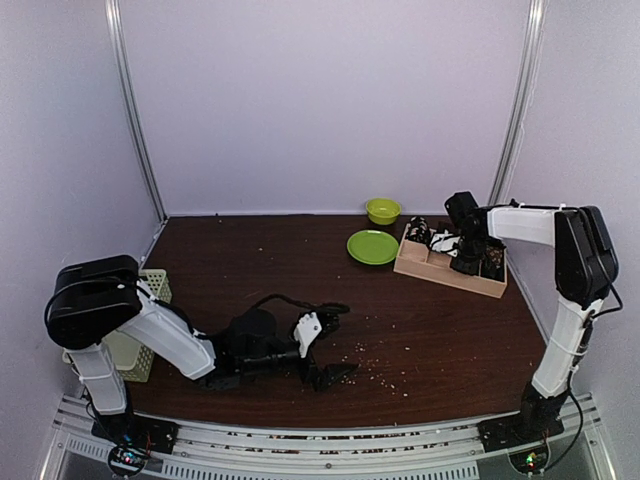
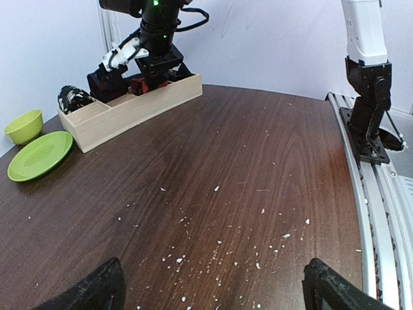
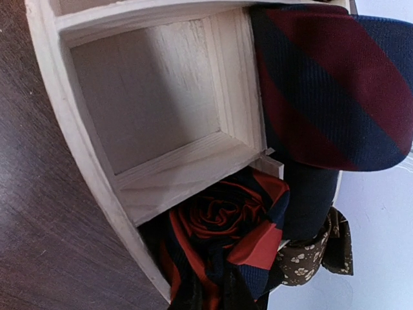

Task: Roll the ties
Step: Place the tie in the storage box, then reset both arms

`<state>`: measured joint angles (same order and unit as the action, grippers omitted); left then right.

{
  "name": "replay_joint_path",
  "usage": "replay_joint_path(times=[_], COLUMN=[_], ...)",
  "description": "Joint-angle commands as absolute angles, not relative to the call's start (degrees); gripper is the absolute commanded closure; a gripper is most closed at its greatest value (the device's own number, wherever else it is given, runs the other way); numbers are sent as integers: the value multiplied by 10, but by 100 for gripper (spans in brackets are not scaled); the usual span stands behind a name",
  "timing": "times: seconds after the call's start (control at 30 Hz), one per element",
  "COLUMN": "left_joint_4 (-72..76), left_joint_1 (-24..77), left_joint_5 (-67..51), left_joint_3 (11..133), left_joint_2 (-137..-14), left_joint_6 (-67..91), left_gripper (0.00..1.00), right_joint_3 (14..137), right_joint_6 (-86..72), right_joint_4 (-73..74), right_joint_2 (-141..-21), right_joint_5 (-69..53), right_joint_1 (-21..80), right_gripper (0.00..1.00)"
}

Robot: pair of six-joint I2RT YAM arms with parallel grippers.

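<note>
Wood tray [image 3: 76, 139], centre cell empty; rolled tie [image 3: 222, 216] lower frame, walled in to hold its coil. Left pincer [image 2: 213, 287] spread, empty; right pincer [image 1: 468, 260]: cannot tell.

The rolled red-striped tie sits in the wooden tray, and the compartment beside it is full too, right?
Not quite: the rolled red-striped tie does sit in the wooden tray, but the compartment beside it is empty, just bare wood, as the right wrist view shows.

Soft even light, faint shadows, mild sheen on tabletop [image 2: 271, 148]; wrist pics warp at edges.
</note>
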<state>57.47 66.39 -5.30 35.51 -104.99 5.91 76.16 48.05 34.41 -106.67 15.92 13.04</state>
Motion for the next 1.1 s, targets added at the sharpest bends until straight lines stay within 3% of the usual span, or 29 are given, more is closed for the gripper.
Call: replay_joint_path(times=[0.0,0.17,0.33,0.5,0.77,0.93,1.07], left_joint_4=[612,605,594,565,467,209,10], left_joint_1=[664,664,664,664,663,650,633], left_joint_5=[-45,-47,-47,-29,61,137,180], left_joint_3=[350,361,369,372,383,488,580], left_joint_2=[-1035,-1038,-1036,-1022,-968,-911,-888], left_joint_6=[51,48,51,59,96,128,134], left_gripper=[2,2,2,2,2,2,2], right_joint_3=[768,764,761,773,792,739,673], right_joint_6=[476,472,449,415,324,162,67], right_joint_4=[344,337,330,339,339,245,182], right_joint_2=[-1078,-1057,-1016,-962,-841,-737,-652], right_joint_5=[154,170,172,165,149,128,17], right_joint_1=[120,120,122,124,133,129,127], right_gripper=[80,53,36,3,0,0,1])
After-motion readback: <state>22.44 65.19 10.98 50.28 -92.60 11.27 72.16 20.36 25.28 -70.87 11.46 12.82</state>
